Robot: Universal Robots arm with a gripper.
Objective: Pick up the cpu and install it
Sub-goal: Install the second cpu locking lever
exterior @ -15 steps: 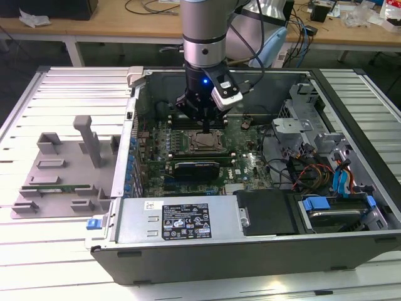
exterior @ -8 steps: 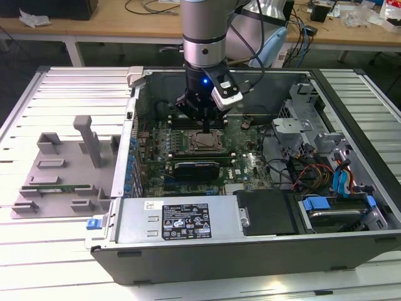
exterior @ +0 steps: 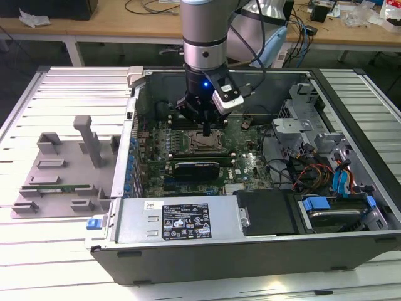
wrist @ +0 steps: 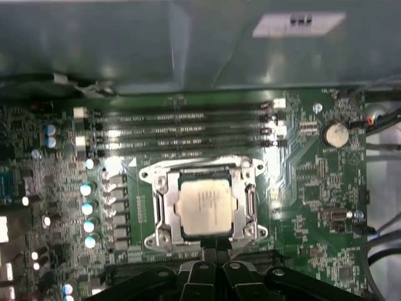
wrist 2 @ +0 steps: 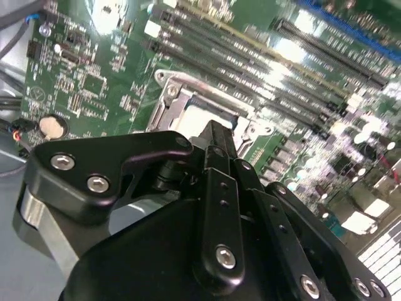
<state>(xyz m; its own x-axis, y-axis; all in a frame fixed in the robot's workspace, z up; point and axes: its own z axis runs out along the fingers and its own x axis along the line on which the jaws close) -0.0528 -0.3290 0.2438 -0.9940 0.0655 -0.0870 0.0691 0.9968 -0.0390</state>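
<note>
Cpu [wrist: 205,209] in socket frame [wrist: 158,207], memory slots [wrist: 182,128] beside

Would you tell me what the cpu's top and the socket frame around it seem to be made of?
The cpu top looks like matte silvery metal: pale, even, softly reflective. The socket frame around it looks like bare polished metal, with bright glints along its edges. The gripper is beside the frame's edge.

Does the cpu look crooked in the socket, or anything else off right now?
Nothing stands out. In the first wrist view the cpu lies flat and square inside the socket frame, edges parallel to it, with the pincer at its near edge.
</note>
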